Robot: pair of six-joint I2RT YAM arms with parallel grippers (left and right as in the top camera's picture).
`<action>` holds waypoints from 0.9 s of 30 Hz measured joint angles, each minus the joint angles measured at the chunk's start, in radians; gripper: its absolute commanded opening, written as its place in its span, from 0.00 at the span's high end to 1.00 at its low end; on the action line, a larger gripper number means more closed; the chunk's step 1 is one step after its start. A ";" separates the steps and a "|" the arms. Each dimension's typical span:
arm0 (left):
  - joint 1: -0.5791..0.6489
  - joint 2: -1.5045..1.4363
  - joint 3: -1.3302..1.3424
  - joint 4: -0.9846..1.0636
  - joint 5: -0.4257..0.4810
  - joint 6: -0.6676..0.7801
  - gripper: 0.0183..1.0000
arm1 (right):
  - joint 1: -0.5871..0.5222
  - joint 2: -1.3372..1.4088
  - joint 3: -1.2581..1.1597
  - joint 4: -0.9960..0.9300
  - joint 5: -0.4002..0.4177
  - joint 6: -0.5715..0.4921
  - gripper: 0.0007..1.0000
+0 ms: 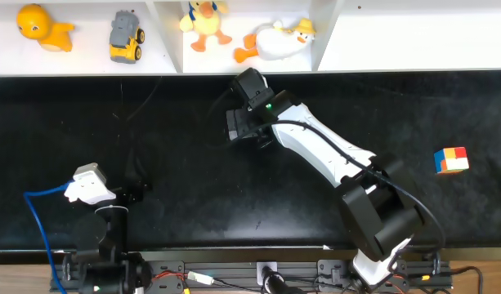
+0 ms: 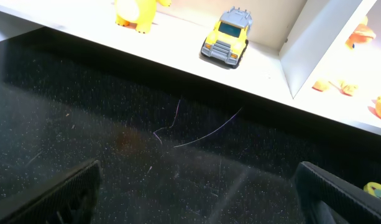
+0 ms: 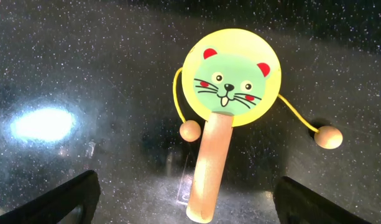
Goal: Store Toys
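The left arm is sitting folded near its base at the left of the black surface point(image 1: 193, 196). The left pincer point(image 2: 196, 171) is held nearly level above it with fingers spread wide and nothing between them. It is facing the white shelf point(image 1: 87, 67) running along the far side of the surface, where a yellow dinosaur point(image 1: 44, 28) and a yellow truck point(image 1: 126, 37) are standing in the left compartment. In the next compartment to the right, a plush duck point(image 1: 205, 23) is sitting upright and a white plush duck point(image 1: 276, 41) is lying on its side just beside it.

The right arm is standing at the right and stretching up and leftwards across the middle, its forearm slanting and its wrist ending near the shelf's front edge. The right pincer point(image 3: 187, 190) is hovering over a rattle point(image 3: 230, 118), fingers wide apart and gripping nothing. The rattle is lying flat on the surface, cat face up. Its long axis is running out from the pincer with a slight lean. The wooden handle point(image 3: 210, 168) is pointing back into the gap between the fingers, touching neither, and the round head point(image 3: 230, 81) is pointing away. Two beads point(image 3: 190, 130) on strings are lying one at each side.

Farther right, a coloured cube point(image 1: 451, 160) is resting on the surface, apart from the arm.
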 measured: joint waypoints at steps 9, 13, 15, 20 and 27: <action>0.000 0.000 0.000 0.000 0.000 0.000 0.00 | 0.000 0.051 0.004 -0.002 -0.003 -0.014 0.13; 0.000 0.000 0.000 0.000 0.000 0.000 0.00 | 0.000 0.054 0.007 -0.002 -0.007 -0.014 0.21; 0.000 0.000 0.000 0.000 0.000 0.000 0.00 | 0.000 0.055 0.007 -0.008 -0.006 -0.019 0.28; 0.000 0.000 0.000 0.000 0.000 0.000 0.00 | 0.000 0.056 0.010 -0.026 -0.007 -0.019 0.45; 0.000 0.000 0.000 0.000 0.000 0.000 0.00 | 0.000 0.057 0.011 -0.056 -0.011 -0.014 0.71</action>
